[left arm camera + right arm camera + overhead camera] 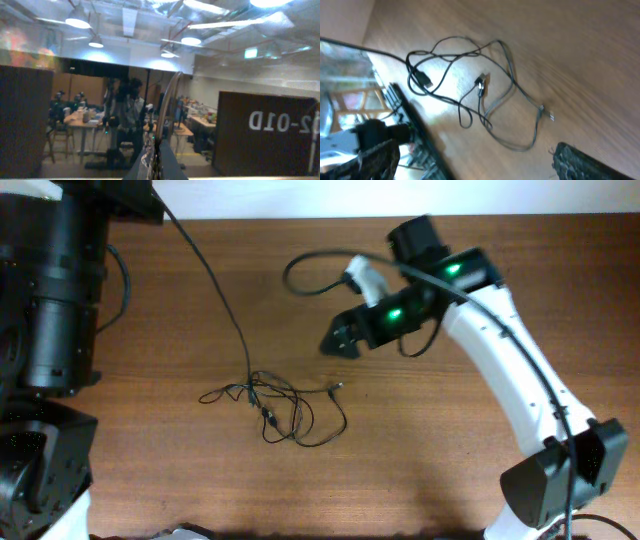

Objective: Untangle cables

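The cables point(275, 405) lie as a loose tangle of thin black loops on the wooden table; the right wrist view point(470, 90) shows them with small plugs. One strand point(215, 290) rises from the tangle to the top left, where my left gripper point(155, 208) is raised. In the left wrist view its jaws point(157, 160) are pressed together with a curved strand point(170, 105) coming out of them. My right gripper point(338, 340) hovers up and right of the tangle, apart from it. Its fingers point(475, 165) are spread wide and empty.
The table point(480, 470) is brown wood. A thicker black arm cable point(310, 265) loops behind the right wrist. The raised black left arm fills the left edge. The right arm's white link point(520, 370) crosses the right side.
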Motion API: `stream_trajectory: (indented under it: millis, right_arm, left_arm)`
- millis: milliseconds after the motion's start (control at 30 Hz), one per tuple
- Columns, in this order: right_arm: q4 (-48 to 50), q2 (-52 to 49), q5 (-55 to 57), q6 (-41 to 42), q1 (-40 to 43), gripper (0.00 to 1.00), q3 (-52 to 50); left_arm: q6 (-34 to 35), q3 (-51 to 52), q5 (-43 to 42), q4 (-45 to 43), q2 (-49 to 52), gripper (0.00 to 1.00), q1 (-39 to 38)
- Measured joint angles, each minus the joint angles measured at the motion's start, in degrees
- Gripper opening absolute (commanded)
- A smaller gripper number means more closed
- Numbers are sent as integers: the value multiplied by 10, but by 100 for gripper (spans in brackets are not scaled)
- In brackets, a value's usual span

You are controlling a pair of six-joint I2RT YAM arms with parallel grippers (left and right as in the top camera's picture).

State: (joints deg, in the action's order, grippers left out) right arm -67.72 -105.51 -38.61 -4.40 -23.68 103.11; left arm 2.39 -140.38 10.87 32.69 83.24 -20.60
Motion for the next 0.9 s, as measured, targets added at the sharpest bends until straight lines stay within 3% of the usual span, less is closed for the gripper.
stream_trajectory:
  millis: [300, 400, 600, 767, 833, 900]
  right_arm:
    - [306, -6, 13, 19, -157, 99, -181]
    - [327, -6, 15, 41, -182, 98, -183]
    - [349, -62, 72, 113, -214, 79, -183]
    - [328, -110, 95, 178, -215, 78, -184]
    - [306, -110, 88, 147, -217, 78, -184]
    - [267, -110, 68, 58, -232, 78, -184]
  left_arm:
    - [-12, 0, 38, 25, 1, 0, 16]
    - [-12, 0, 40, 27, 1, 0, 16]
    - [-12, 0, 40, 36, 1, 0, 16]
    - [-13, 0, 46, 113, 1, 0, 35]
    - [-13, 0, 50, 150, 1, 0, 53]
    - [-13, 0, 53, 161, 1, 0, 66]
